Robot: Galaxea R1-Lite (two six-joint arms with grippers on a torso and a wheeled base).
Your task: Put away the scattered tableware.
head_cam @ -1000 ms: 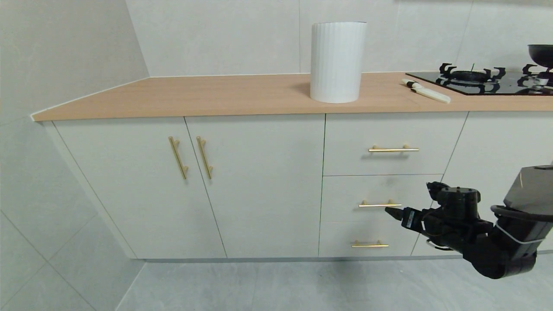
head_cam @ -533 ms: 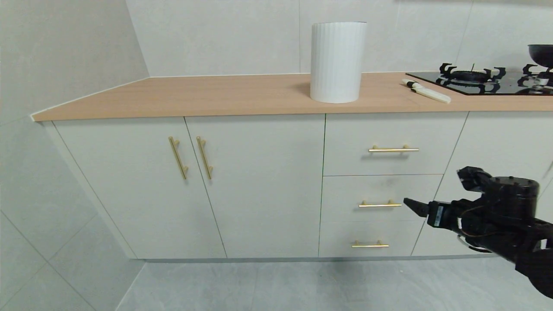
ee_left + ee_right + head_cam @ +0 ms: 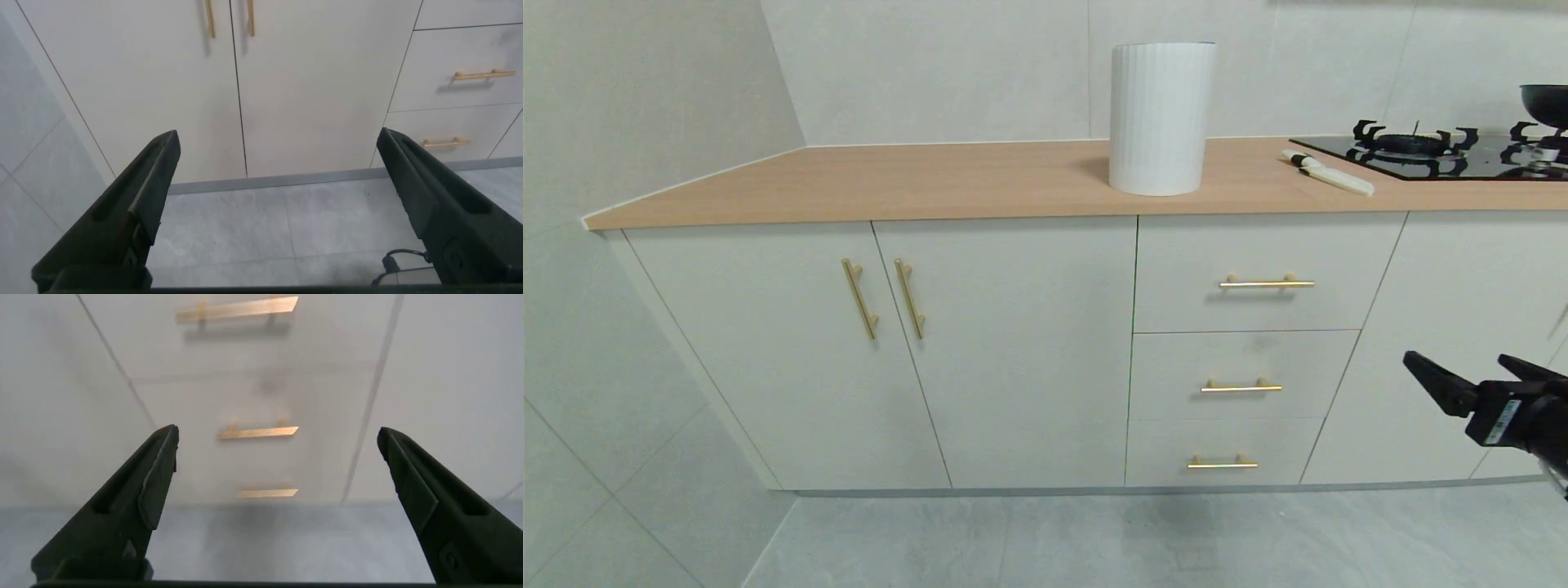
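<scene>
I'm seeing the right gripper hanging low on the right, in front of the cabinet panel just right of the drawer stack, at about the height of the middle drawer. Its jaws are standing wide apart with nothing between them. In the right wrist view it's facing the drawer fronts, with three gold handles lining up one above another between the fingers. The left gripper is also sitting with its jaws spread wide and gripping nothing. It's pointing level toward the double doors, with their foot and the grey floor tiles in view and two drawer handles showing off to one side. For the task thing, a pale utensil, looking like a knife, is lying flat on the wooden countertop. It's lying just beside the black hob, angled with one end toward the counter's front edge, and well apart from both grippers. A tall white ribbed container is standing upright on the same countertop, left of the utensil and not touching it, above the seam between the doors and the drawers. A dark pan is sitting on the hob at the far right edge. All the drawers and doors are sitting closed.
</scene>
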